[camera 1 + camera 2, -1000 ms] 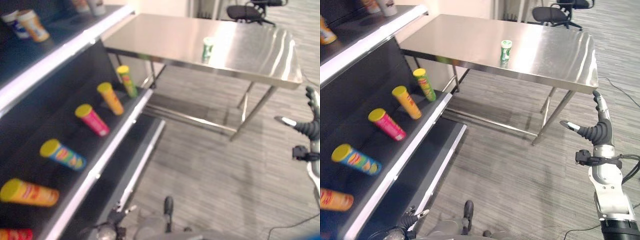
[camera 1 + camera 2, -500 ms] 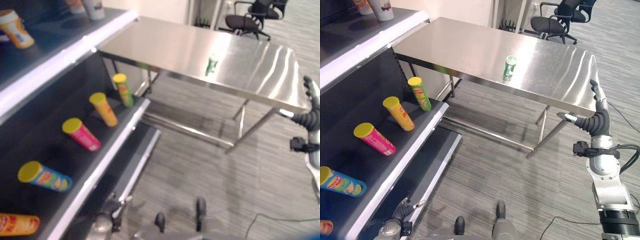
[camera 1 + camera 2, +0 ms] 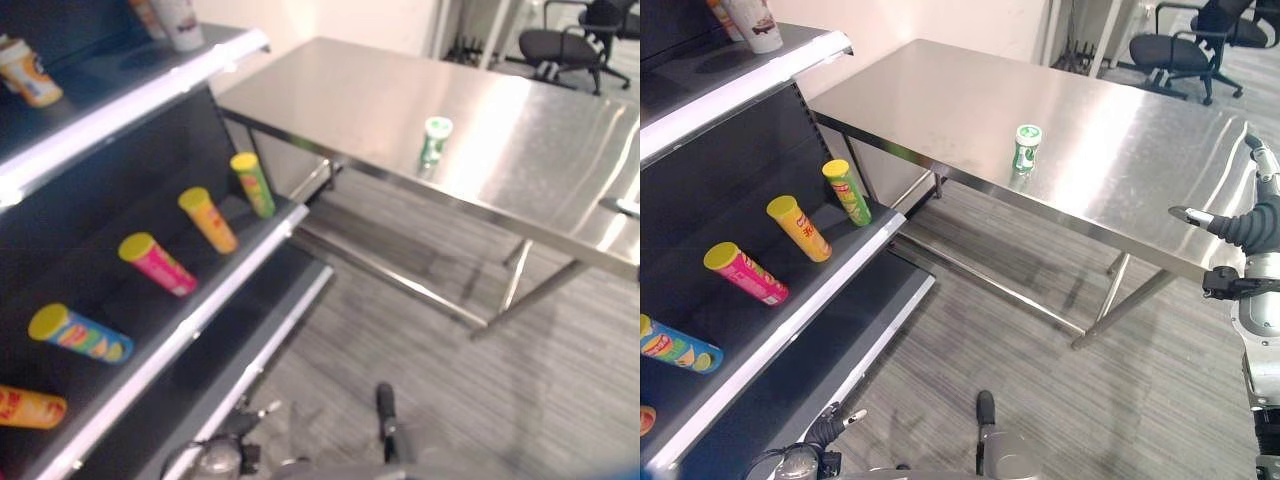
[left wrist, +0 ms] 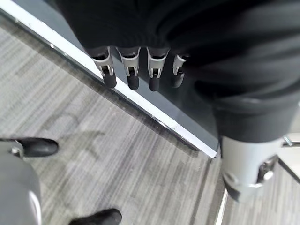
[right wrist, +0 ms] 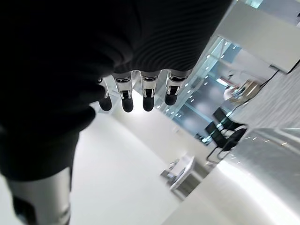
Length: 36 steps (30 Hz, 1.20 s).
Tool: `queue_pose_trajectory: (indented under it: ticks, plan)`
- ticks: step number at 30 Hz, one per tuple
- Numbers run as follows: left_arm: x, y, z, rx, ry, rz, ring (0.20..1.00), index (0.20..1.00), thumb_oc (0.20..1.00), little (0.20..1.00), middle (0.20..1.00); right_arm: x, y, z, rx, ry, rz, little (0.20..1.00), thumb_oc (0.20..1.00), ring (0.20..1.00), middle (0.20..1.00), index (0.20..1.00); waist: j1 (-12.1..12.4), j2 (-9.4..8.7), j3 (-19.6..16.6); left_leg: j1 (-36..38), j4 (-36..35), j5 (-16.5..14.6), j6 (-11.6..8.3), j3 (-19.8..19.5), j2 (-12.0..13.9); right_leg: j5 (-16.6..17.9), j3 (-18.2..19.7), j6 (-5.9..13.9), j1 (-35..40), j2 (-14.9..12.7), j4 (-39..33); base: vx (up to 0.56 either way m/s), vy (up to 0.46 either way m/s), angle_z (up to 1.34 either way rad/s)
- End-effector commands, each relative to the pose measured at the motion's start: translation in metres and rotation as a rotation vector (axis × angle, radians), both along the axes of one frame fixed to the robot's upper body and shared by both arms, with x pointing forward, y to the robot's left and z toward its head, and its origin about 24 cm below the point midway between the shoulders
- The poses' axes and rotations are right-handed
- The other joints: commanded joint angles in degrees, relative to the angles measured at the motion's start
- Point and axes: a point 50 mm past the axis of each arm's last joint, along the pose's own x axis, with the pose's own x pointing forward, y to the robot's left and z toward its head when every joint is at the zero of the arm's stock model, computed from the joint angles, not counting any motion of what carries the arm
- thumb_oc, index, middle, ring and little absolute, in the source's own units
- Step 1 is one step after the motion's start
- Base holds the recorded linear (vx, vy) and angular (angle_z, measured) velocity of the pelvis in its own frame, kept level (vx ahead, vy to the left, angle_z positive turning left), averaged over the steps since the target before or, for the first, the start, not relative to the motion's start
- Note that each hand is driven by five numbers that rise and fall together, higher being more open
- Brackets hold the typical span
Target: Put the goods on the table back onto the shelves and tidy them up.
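Note:
A small green can with a white lid (image 3: 1026,148) stands upright on the steel table (image 3: 940,100), near its front edge. My right hand (image 3: 1252,225) is raised at the table's right end, fingers straight and open, holding nothing, well to the right of the can. In its wrist view the right hand's fingers (image 5: 135,96) hang straight. My left hand (image 4: 140,70) hangs low beside the shelf's bottom edge (image 4: 140,105), fingers relaxed and empty. On the middle shelf (image 3: 790,300) stand several tubes: green (image 3: 847,191), yellow (image 3: 798,227), pink (image 3: 744,273) and blue (image 3: 670,344).
The top shelf (image 3: 740,85) holds a white cup (image 3: 753,22) and an orange-labelled cup (image 3: 28,71). An office chair (image 3: 1185,47) stands behind the table. Grey carpet (image 3: 1040,370) lies between shelf and table.
The camera has swung, so the table and can sit closer and more central. My right hand has shifted toward the right edge of view, still open.

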Motion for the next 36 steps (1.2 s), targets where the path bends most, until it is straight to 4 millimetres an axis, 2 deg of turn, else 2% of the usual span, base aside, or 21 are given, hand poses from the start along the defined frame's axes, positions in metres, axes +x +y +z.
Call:
queue_pose_trajectory:
  ticks: [1, 2, 3, 4, 5, 6, 7, 8, 10, 11, 12, 14, 16, 20, 24, 25, 27, 32, 36]
  plan:
    - [-0.019, 0.030, 0.005, 0.065, 0.023, -0.015, 1.000, 1.000, 1.000, 1.000, 1.000, 0.011, 0.014, 0.025, -0.015, -0.066, 0.097, 1.000, 1.000, 1.000, 1.000, 1.000, 3.8, -7.41, -1.7, -5.4, 27.0, 15.9, 0.04, 5.1, -3.4, -3.3, 5.2, 1.74, 10.7, -4.8, -6.9, 0.09, -0.286, -0.03]
    - [-0.019, 0.030, 0.005, 0.063, 0.022, -0.013, 1.000, 1.000, 1.000, 1.000, 1.000, 0.013, 0.013, 0.026, -0.009, -0.060, 0.094, 1.000, 1.000, 1.000, 1.000, 1.000, 4.4, -7.47, -1.3, -7.4, 28.0, 14.9, 0.70, 7.2, -3.2, -3.8, 5.5, 1.37, 11.6, -4.8, -6.9, 0.13, -0.220, -0.02]
    - [-0.018, 0.029, 0.005, 0.058, 0.020, -0.018, 1.000, 1.000, 1.000, 1.000, 1.000, 0.014, 0.012, 0.027, -0.007, -0.053, 0.094, 1.000, 1.000, 1.000, 1.000, 1.000, 4.9, -7.58, -1.1, -8.9, 25.6, 13.0, 0.92, 8.6, -3.8, -4.3, 5.4, 1.30, 12.4, -4.8, -7.0, 0.10, -0.124, -0.26]
    - [-0.018, 0.029, 0.005, 0.058, 0.020, -0.018, 1.000, 1.000, 1.000, 1.000, 1.000, 0.014, 0.012, 0.027, -0.008, -0.053, 0.094, 1.000, 1.000, 1.000, 1.000, 1.000, 5.0, -7.55, -1.1, -8.9, 25.7, 13.0, 0.92, 8.7, -3.8, -4.3, 5.4, 1.30, 12.5, -4.7, -7.0, 0.22, -0.127, -0.69]
    - [-0.017, 0.027, 0.005, 0.054, 0.020, -0.038, 1.000, 1.000, 1.000, 1.000, 1.000, 0.013, 0.011, 0.027, -0.005, -0.042, 0.102, 1.000, 1.000, 1.000, 1.000, 1.000, 5.6, -7.50, -1.0, -10.8, 17.5, 10.4, 1.14, 11.5, -5.1, -5.0, 5.3, 1.57, 14.0, -5.0, -7.3, 0.24, -0.083, 0.11]
    - [-0.014, 0.027, 0.006, 0.061, 0.016, -0.056, 1.000, 1.000, 1.000, 1.000, 1.000, 0.012, 0.010, 0.027, 0.000, -0.045, 0.100, 1.000, 1.000, 1.000, 1.000, 1.000, 5.8, -7.37, -1.0, -11.5, 11.4, 9.7, 1.27, 13.2, -6.1, -5.4, 4.6, 1.80, 14.4, -5.0, -7.4, 0.37, -0.087, 1.19]
    - [-0.010, 0.025, 0.007, 0.068, 0.008, -0.087, 1.000, 1.000, 1.000, 1.000, 1.000, 0.011, 0.009, 0.026, -0.003, -0.041, 0.099, 1.000, 1.000, 1.000, 1.000, 1.000, 6.5, -6.35, -1.4, -12.8, 1.2, 10.5, 1.42, 14.9, -8.3, -6.1, 4.1, 2.07, 15.9, -3.8, -8.3, 0.30, -0.035, 1.50]
    - [-0.010, 0.025, 0.007, 0.076, 0.011, -0.104, 1.000, 1.000, 1.000, 1.000, 1.000, 0.011, 0.007, 0.025, -0.004, -0.039, 0.087, 1.000, 1.000, 1.000, 1.000, 1.000, 6.6, -5.74, -1.6, -13.3, -3.1, 13.3, 1.17, 16.1, -8.9, -6.7, 3.6, 2.12, 16.9, -3.1, -8.7, 0.28, -0.020, 0.79]
    - [-0.008, 0.023, 0.007, 0.075, 0.006, -0.117, 1.000, 1.000, 1.000, 1.000, 1.000, 0.011, 0.006, 0.024, -0.004, -0.035, 0.081, 1.000, 1.000, 1.000, 1.000, 1.000, 6.9, -5.54, -1.7, -14.1, -5.4, 14.7, 0.79, 17.2, -9.6, -7.4, 3.4, 2.01, 17.9, -2.7, -9.0, 0.21, 0.009, 0.18]
    - [-0.009, 0.024, 0.006, 0.078, 0.017, -0.131, 1.000, 1.000, 1.000, 1.000, 1.000, 0.017, 0.010, 0.027, -0.008, -0.037, 0.096, 1.000, 1.000, 1.000, 1.000, 1.000, 7.2, -4.39, -2.4, -13.1, -9.3, 15.2, 0.61, 17.9, -9.5, -9.0, 3.9, 1.70, 18.7, -1.5, -8.0, 0.29, 0.063, 0.32]
    - [-0.010, 0.023, 0.005, 0.080, 0.026, -0.130, 1.000, 1.000, 1.000, 1.000, 1.000, 0.020, 0.015, 0.024, -0.005, -0.035, 0.111, 1.000, 1.000, 1.000, 1.000, 1.000, 7.3, -3.89, -2.7, -11.4, -10.8, 15.8, 1.14, 16.9, -9.7, -9.9, 4.1, 1.72, 18.8, -1.3, -7.1, 0.29, 0.062, 0.17]
    - [-0.009, 0.023, 0.006, 0.079, 0.022, -0.129, 1.000, 1.000, 1.000, 1.000, 1.000, 0.021, 0.017, 0.024, -0.005, -0.034, 0.116, 1.000, 1.000, 1.000, 1.000, 1.000, 7.1, -4.04, -3.1, -10.4, -11.2, 16.1, 1.21, 16.1, -10.1, -10.4, 3.8, 1.81, 19.4, -1.7, -6.5, 0.19, 0.033, -0.29]
    - [-0.004, 0.023, 0.007, 0.086, 0.008, -0.122, 1.000, 1.000, 1.000, 1.000, 1.000, 0.024, 0.019, 0.021, -0.007, -0.024, 0.119, 1.000, 1.000, 1.000, 1.000, 1.000, 6.7, -4.31, -4.1, -7.4, -12.6, 15.1, 2.08, 16.6, -10.3, -11.8, 4.0, 2.08, 19.6, -3.1, -3.9, 0.35, 0.091, -0.55]
    - [0.000, 0.023, 0.008, 0.086, -0.008, -0.106, 1.000, 1.000, 1.000, 1.000, 1.000, 0.031, 0.020, 0.022, -0.032, -0.011, 0.106, 1.000, 1.000, 1.000, 1.000, 1.000, 7.1, -4.55, -4.8, -5.1, -13.6, 13.2, 3.22, 17.2, -10.9, -12.1, 3.4, 3.94, 18.2, -5.8, 1.8, 0.21, 0.088, -0.24]
    - [0.004, 0.021, 0.010, 0.086, -0.024, -0.128, 1.000, 1.000, 1.000, 1.000, 1.000, 0.035, 0.018, 0.030, -0.046, -0.032, 0.084, 1.000, 1.000, 1.000, 1.000, 1.000, 6.5, -4.57, -3.5, -3.4, -13.6, 11.8, 4.38, 17.2, -11.6, -7.5, 2.9, 5.93, 12.5, -8.6, 14.3, 0.09, 0.093, -0.07]
    - [0.004, 0.021, 0.010, 0.085, -0.025, -0.127, 1.000, 1.000, 1.000, 1.000, 1.000, 0.035, 0.019, 0.030, -0.046, -0.032, 0.085, 1.000, 1.000, 1.000, 1.000, 1.000, 6.4, -4.60, -3.4, -3.4, -13.6, 11.8, 4.41, 17.2, -11.7, -7.6, 2.9, 5.96, 12.4, -8.7, 14.5, 0.08, 0.053, -0.06]
    - [0.006, 0.024, 0.012, 0.092, -0.031, -0.129, 1.000, 1.000, 1.000, 1.000, 1.000, 0.037, 0.017, 0.031, -0.047, -0.027, 0.077, 1.000, 1.000, 1.000, 1.000, 1.000, 6.4, -4.61, -2.6, -2.5, -13.6, 11.0, 4.69, 16.6, -11.6, -4.7, 2.7, 5.73, 9.5, -10.2, 17.4, 0.11, 0.026, -0.02]
    - [0.008, 0.027, 0.013, 0.096, -0.034, -0.134, 1.000, 1.000, 1.000, 1.000, 1.000, 0.036, 0.010, 0.036, -0.042, -0.030, 0.052, 1.000, 1.000, 1.000, 1.000, 1.000, 5.6, -4.10, -1.3, -1.2, -13.6, 9.5, 4.46, 14.6, -10.8, -5.1, 3.8, 5.45, 4.9, -9.4, 11.1, 0.12, -0.046, 0.09]
    - [0.007, 0.029, 0.013, 0.100, -0.031, -0.143, 1.000, 1.000, 1.000, 1.000, 1.000, 0.034, -0.002, 0.035, -0.019, -0.021, 0.013, 1.000, 1.000, 1.000, 1.000, 1.000, 4.3, -4.91, 0.0, 1.1, -13.5, 7.7, 4.23, 11.7, -10.9, -2.5, 8.4, 6.87, 2.5, -7.5, 1.6, 0.18, -0.078, 0.07]
